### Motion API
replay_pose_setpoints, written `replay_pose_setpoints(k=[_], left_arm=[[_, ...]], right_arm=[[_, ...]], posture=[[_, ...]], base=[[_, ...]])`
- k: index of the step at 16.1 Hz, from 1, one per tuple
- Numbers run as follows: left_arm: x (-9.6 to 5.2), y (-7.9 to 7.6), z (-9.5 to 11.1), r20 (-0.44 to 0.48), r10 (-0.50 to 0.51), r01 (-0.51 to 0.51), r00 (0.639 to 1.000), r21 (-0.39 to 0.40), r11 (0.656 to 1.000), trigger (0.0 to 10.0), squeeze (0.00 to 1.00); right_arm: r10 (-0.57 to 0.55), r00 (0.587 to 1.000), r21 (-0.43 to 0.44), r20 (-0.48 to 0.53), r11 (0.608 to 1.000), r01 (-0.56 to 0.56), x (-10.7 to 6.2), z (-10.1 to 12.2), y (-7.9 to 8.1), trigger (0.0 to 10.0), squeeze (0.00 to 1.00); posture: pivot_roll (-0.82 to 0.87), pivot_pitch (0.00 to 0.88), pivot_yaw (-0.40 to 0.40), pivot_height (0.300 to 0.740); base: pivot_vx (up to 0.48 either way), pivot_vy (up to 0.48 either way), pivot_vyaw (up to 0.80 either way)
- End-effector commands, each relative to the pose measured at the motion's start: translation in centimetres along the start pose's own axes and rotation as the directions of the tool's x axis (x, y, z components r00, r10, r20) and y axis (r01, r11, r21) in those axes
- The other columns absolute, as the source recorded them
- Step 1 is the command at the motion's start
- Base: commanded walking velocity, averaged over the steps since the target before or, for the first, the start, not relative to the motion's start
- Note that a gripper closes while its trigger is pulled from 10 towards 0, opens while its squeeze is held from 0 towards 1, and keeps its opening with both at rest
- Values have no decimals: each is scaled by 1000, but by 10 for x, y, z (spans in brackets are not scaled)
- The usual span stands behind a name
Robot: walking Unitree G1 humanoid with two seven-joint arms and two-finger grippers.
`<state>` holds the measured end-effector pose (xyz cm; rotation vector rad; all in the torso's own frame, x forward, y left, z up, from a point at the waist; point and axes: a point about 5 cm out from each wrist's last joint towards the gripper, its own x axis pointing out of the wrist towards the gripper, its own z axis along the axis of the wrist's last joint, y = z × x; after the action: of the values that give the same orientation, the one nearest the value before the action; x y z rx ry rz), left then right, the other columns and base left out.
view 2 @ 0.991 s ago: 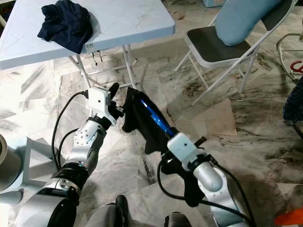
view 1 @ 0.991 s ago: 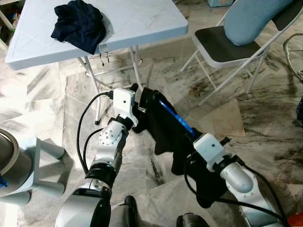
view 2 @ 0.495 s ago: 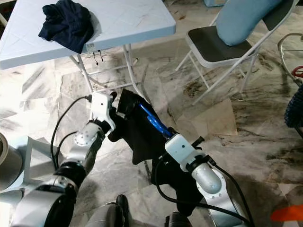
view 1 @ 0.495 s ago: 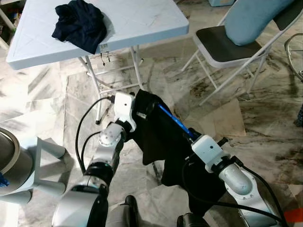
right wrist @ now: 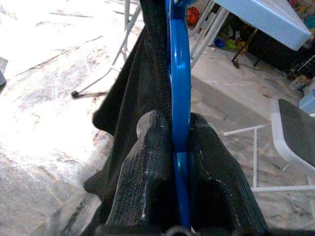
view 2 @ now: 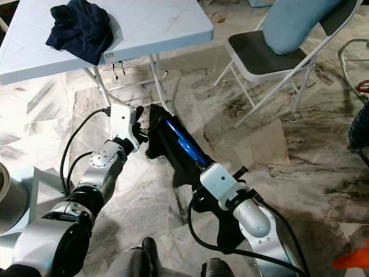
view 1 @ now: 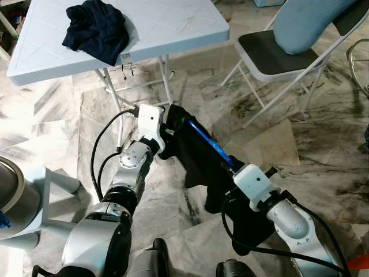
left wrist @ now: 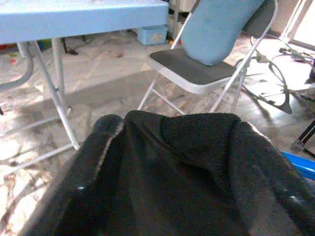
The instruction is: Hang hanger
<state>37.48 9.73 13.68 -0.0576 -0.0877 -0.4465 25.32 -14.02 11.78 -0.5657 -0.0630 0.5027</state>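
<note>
Up close, right hand [right wrist: 178, 147] pinches blue hanger [right wrist: 180, 88].

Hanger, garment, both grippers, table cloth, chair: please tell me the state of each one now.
Hanger: blue, clamped in right gripper.
Garment: black, draped on the hanger, partly hanging.
Right gripper: shut on the hanger.
Left gripper: at the garment's far end, fingers hidden.
Cloth: dark, crumpled on the table.
Chair: unfolded, upright.

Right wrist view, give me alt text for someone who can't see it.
The right gripper has its two black fingers clamped on a blue hanger, with a black garment draped along it. Beyond are marble floor, a light blue table and a chair seat.
</note>
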Motion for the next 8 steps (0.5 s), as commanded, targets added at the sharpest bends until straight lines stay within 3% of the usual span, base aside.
replay_pose_setpoints(k=[1,8], left_arm=[[-6,19,-3,-34,78,-79,996,-22,997,0,0],[-6,20,-4,-38,76,-78,996,-43,996,0,0]], right_arm=[[2,993,-10,115,1000,-1,-1,23,1,10000,0],[3,993,-14,114,1000,-2,1,23,-1,10000,0]], posture=[[-196,234,104,740],[-190,229,98,740]], base=[[0,0,0],[0,0,0]])
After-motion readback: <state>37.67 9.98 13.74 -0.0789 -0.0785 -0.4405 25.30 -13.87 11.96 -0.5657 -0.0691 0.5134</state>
